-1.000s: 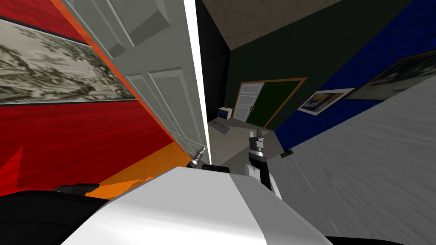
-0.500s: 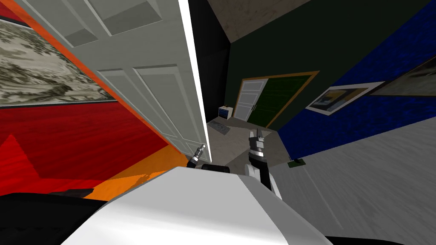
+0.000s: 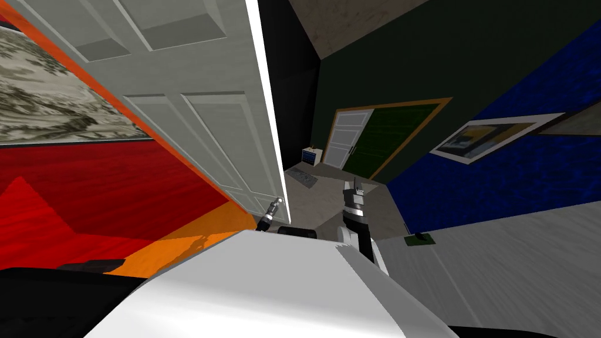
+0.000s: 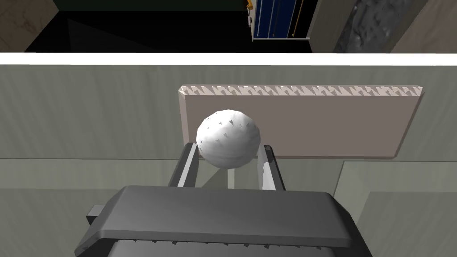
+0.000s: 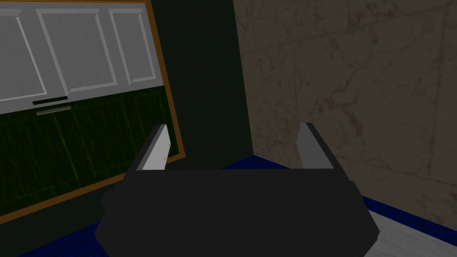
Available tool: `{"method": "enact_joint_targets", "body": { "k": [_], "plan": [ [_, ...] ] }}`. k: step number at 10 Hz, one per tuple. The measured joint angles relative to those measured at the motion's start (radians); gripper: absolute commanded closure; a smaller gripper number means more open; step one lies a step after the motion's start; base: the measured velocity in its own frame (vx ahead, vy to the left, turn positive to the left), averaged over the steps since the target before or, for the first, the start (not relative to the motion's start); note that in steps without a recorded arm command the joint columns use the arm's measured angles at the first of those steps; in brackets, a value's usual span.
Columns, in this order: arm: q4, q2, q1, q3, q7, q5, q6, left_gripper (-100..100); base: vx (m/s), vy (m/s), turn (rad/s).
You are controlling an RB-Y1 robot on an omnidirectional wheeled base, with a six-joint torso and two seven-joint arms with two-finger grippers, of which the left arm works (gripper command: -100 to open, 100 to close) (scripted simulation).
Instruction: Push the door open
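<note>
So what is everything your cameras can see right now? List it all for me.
door: one, pale grey, panelled, standing ajar to the front left
knob: one, white, round, on the door
knob plate: one, pinkish grey, flat on the door behind the knob
landscape picture: one, grey-green, on the red wall left of the door
white-framed picture: one, on the blue wall to the right
far doors: two, one white and one green, in an orange frame across the room
small cabinet: one, blue and white, beside the far doors
left claw: one, grey fingers pressing the knob's sides
right claw: one, grey fingers apart, holding nothing
</note>
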Motion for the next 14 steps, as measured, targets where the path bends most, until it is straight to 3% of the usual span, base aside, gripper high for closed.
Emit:
{"method": "enact_joint_targets", "body": {
  "k": [3, 4, 10, 14],
  "plan": [
    [0.028, -0.008, -0.02, 0.045, -0.012, 0.016, -0.006, 100, 0.131, -0.088, 0.081],
    [0.043, -0.018, -0.036, 0.066, -0.02, 0.024, -0.004, -100, -0.07, -0.081, 0.076],
    [0.001, -0.012, 0.0, 0.046, -0.003, 0.022, 0.002, -100, -0.21, -0.018, 0.017],
    [0.018, -0.021, -0.013, 0.054, -0.009, 0.023, -0.003, -100, 0.16, -0.012, -0.027]
  ]
}}
